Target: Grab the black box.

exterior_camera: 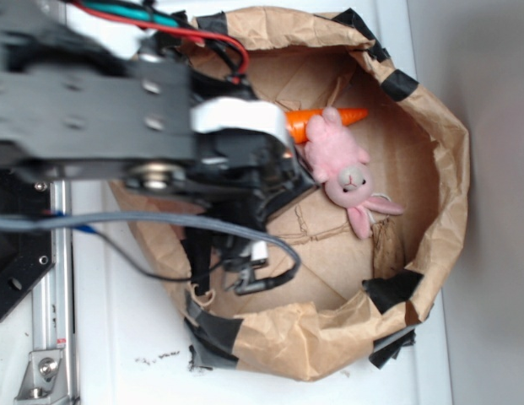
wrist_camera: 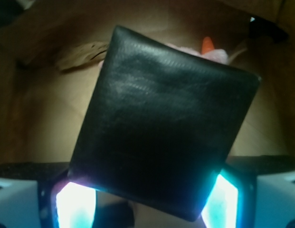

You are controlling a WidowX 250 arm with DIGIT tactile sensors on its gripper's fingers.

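Box (wrist_camera: 161, 128) between hand's fingers (wrist_camera: 76, 206), before bunny (wrist_camera: 218, 54).

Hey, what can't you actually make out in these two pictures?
- Exterior view: the black box and the gripper are hidden under the blurred arm.
- Wrist view: the box fills the middle of the frame and covers part of the fingertips, so real contact cannot be judged.
- Wrist view: the bunny and carrot show only as slivers behind the box.
- Exterior view: the bag's left side is hidden by the arm.
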